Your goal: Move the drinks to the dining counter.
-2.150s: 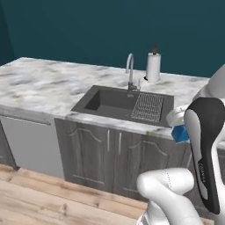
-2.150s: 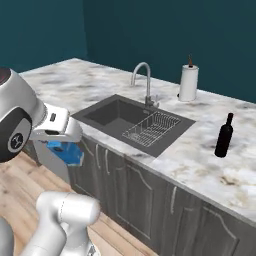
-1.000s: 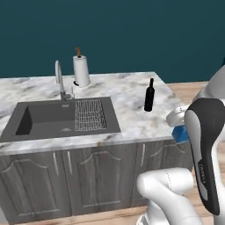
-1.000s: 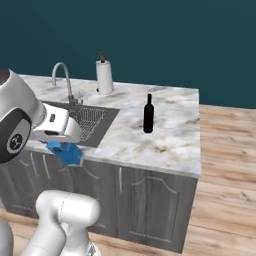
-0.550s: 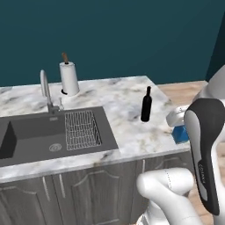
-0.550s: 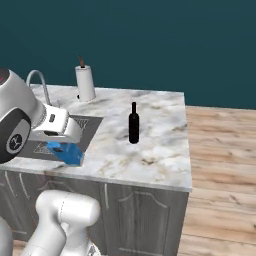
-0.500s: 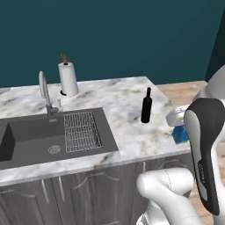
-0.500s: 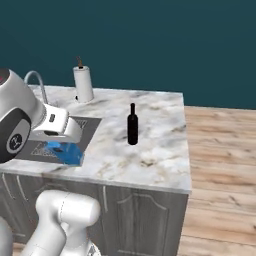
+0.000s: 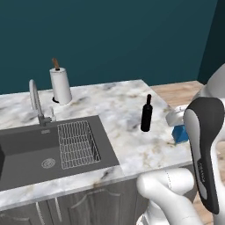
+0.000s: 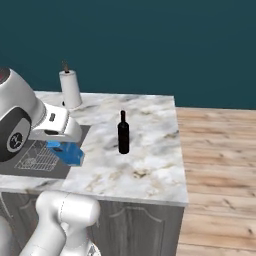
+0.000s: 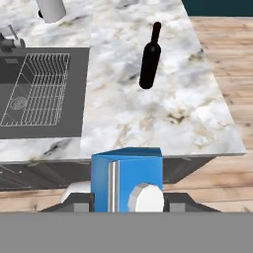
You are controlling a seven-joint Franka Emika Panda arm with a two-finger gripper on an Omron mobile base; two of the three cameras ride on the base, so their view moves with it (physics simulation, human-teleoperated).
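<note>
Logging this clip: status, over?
Gripper shut on blue carton, short of the dining counter. Dark bottle upright on it. Open marble near the edge.

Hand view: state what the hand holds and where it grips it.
The hand holds the blue carton, clamped by its two opposite side walls.

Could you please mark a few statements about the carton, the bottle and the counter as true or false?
1. The claw is shut on the blue carton. True.
2. The bottle lies on its side in the sink. False: it stands upright on the counter, to the right of the sink.
3. The paper-towel roll stands behind the sink, near the faucet. True.
4. The carton rests on the counter beside the bottle. False: it is held in the air near the counter's front edge.
5. A wire rack sits in the sink. True.
</note>
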